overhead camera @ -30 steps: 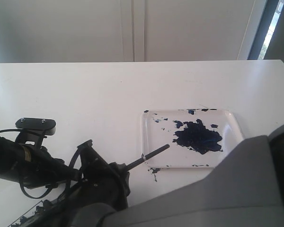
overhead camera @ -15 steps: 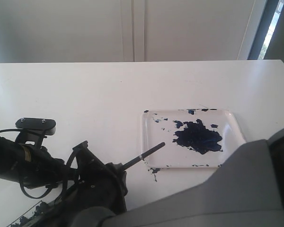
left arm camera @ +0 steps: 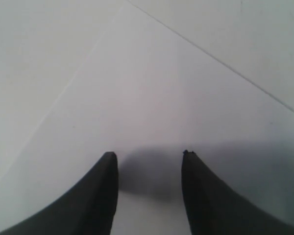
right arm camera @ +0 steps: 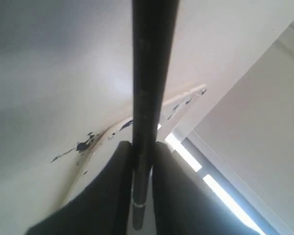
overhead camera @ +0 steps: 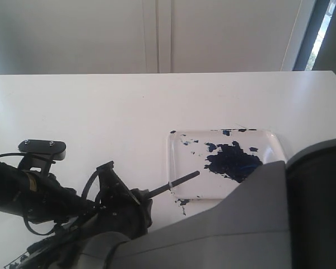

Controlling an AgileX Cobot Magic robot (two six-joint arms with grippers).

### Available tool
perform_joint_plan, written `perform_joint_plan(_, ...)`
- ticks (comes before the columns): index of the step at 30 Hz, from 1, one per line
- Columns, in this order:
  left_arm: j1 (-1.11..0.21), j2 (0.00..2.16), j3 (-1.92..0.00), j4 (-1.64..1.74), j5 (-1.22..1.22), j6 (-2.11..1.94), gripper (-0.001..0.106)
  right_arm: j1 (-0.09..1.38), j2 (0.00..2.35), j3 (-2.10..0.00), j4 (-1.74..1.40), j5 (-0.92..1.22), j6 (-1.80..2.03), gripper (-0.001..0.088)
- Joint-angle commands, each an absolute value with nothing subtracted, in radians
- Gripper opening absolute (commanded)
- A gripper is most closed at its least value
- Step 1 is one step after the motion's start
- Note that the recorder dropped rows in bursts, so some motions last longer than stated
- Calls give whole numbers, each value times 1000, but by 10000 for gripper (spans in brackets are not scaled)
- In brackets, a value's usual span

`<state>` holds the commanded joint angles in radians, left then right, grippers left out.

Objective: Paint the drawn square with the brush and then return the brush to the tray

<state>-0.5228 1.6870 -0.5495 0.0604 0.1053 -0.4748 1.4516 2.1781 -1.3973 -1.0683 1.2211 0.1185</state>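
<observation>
The brush point(overhead camera: 182, 180) is a thin black stick with a pale ring. My right gripper point(overhead camera: 141, 197) is shut on it at the lower left of the exterior view. Its handle end points up-right, over the near-left corner of the tray point(overhead camera: 176, 162). In the right wrist view the brush point(right arm camera: 149, 73) runs straight out between the jaws of the right gripper point(right arm camera: 143, 147), with the tray point(right arm camera: 181, 100) rim behind. The bristle tip is hidden. My left gripper point(left arm camera: 148, 154) is open over white paper point(left arm camera: 137, 98). The drawn square is hidden under the arms.
The tray's dark blue blotch point(overhead camera: 234, 161) lies in its middle, with specks around the rim. A few dark paint marks point(overhead camera: 17, 260) show at the bottom left edge. The left arm point(overhead camera: 22, 193) and the grey right arm point(overhead camera: 257, 224) fill the foreground.
The brush's handle end swung slightly left, then back towards the tray. The grey right arm has risen and now covers the tray's near-right corner. The left arm is still.
</observation>
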Motion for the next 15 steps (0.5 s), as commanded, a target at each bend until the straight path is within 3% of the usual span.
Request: perform_joint_plan(15, -523, 1687, -549, 59, 105, -475, 479, 1454, 2232, -1418, -997, 1221, 52, 0)
